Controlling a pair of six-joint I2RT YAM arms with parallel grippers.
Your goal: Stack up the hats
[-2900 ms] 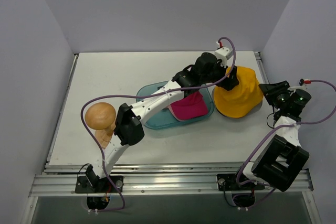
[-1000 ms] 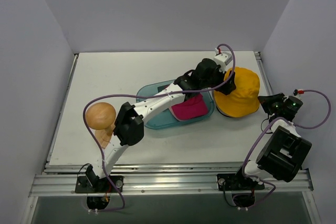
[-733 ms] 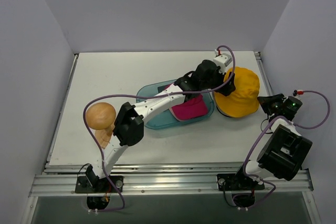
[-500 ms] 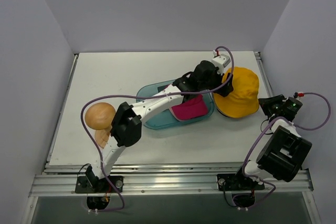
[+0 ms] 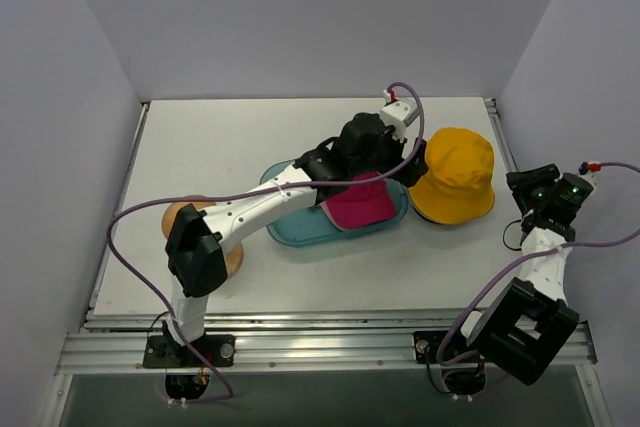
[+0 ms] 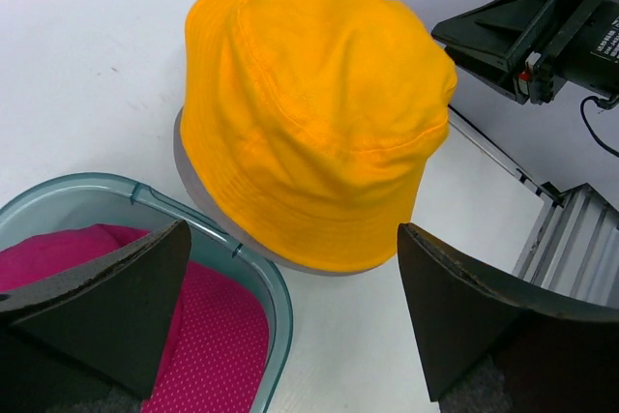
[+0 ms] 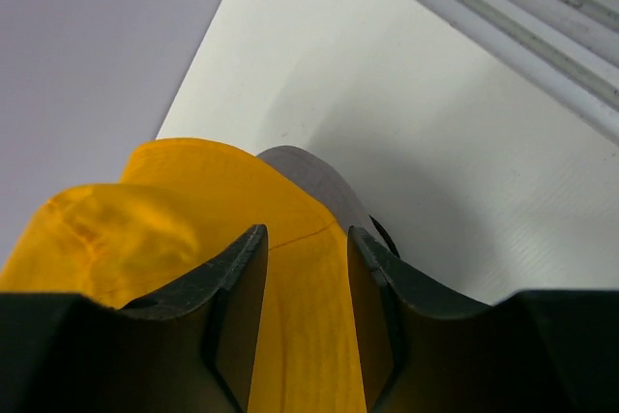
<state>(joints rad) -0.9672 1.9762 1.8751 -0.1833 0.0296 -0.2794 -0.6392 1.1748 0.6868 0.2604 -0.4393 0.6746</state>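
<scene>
Beside the tray (image 5: 292, 231), yellow-orange hat (image 5: 455, 175) sits crown-up on grey hat (image 6: 198, 202); left hand (image 6: 290, 234) and right hand (image 7: 305, 234) released.

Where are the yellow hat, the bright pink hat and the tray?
yellow hat (image 5: 458, 172), top view, its crown.
bright pink hat (image 5: 358, 205), top view, its cloth.
teal tray (image 5: 300, 230), top view, bare near part.

You're seeing only a rim of the grey hat (image 6: 191, 186), the yellow-orange hat (image 6: 309, 103) covering the rest near the tabletop's (image 5: 200, 147) right edge. The left arm (image 5: 260, 209) is hiding most of the wooden stand (image 5: 172, 215) and part of the magenta hat (image 5: 360, 205).
</scene>
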